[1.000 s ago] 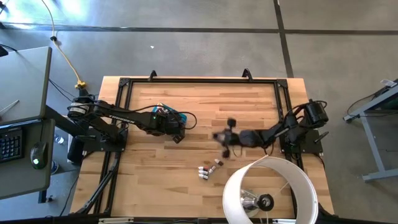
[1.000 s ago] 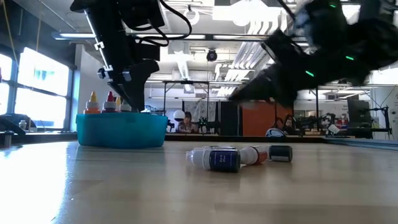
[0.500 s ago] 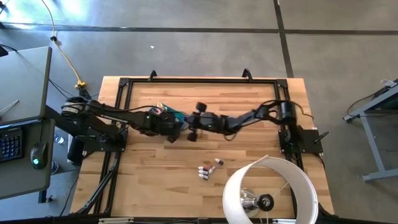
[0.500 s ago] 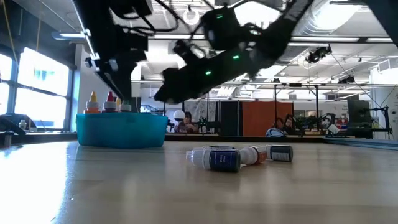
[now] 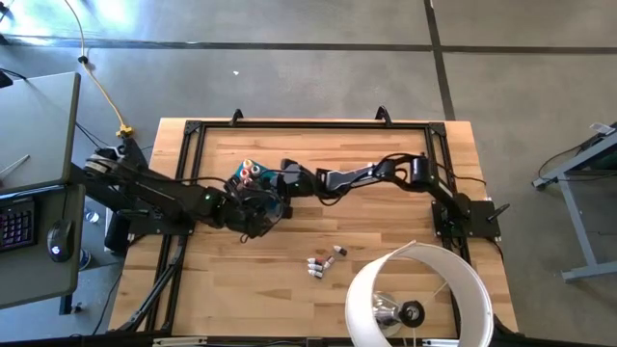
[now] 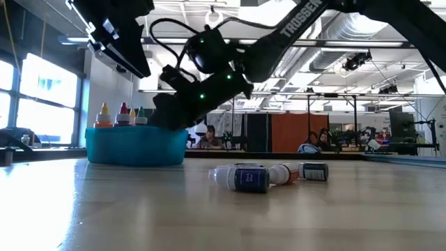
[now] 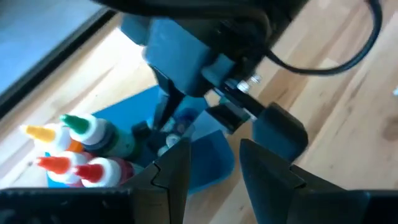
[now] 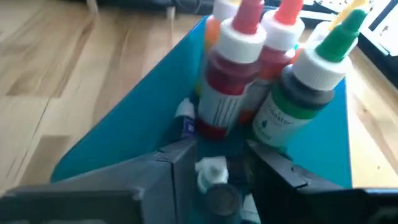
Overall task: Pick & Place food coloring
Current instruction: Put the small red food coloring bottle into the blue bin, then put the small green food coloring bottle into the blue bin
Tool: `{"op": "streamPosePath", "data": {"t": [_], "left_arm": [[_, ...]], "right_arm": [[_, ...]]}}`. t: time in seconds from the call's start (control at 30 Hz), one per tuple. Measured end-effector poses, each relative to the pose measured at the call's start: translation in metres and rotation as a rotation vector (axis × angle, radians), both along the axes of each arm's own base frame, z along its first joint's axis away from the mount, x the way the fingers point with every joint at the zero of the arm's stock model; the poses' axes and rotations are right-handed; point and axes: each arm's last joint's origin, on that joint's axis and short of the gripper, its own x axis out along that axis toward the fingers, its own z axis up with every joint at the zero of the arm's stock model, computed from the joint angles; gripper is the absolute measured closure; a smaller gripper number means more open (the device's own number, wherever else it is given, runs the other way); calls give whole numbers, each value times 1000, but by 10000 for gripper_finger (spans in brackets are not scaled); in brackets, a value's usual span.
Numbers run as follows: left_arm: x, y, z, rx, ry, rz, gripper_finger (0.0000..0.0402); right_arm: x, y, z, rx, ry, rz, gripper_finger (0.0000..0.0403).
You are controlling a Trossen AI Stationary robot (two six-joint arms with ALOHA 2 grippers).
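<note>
The teal bin (image 5: 273,189) sits left of the table's middle, with red, orange and green food coloring bottles (image 8: 261,68) standing upright in its far left end (image 5: 249,173) (image 6: 122,115) (image 7: 81,146). My right gripper (image 5: 287,179) (image 6: 171,115) (image 8: 217,163) reaches into the bin from the right, opening around a small bottle. My left gripper (image 5: 253,214) (image 6: 129,56) (image 7: 214,165) hangs open and empty above the bin's near side. Several more bottles (image 5: 323,262) (image 6: 251,178) lie on their sides on the wood. My right gripper is letting go of a small food coloring bottle between its two fingers; the white cap (image 8: 210,169) shows between them, and a blue label (image 7: 183,118) shows in the left wrist view. The fingers slant down from the table's right. The bottle is inside the bin; whether it touches the bin's floor I cannot tell.
A black frame rail (image 5: 308,123) runs round the table's edges. A large white lamp shade (image 5: 453,280) stands over the near right corner. The loose bottles lie between the bin and the lamp; bare wood (image 5: 241,280) spreads toward the near left.
My right gripper swept from above the loose bottles toward the table's left and far edge, then dropped into the bin. My left gripper rose out of the bin and drew back a little toward the left and near edge. The bottles on the table stayed put.
</note>
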Motion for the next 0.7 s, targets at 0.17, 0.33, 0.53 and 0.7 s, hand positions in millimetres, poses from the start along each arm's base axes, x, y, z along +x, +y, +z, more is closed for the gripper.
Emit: {"op": "streamPosePath", "data": {"t": [0.17,0.33,0.53,0.7], "left_arm": [[6,-9,-2,-44,-31,-41,266],[9,-25,-3,-60,-79,-96,266],[5,-44,-3,-92,-127,-126,266],[2,-57,-7,-104,-144,-127,266]], "right_arm": [[-10,24,30,-78,96,85,247],[-38,66,77,-254,245,108,249],[-105,103,121,-253,557,54,268],[-161,125,112,-36,705,-37,274]]}}
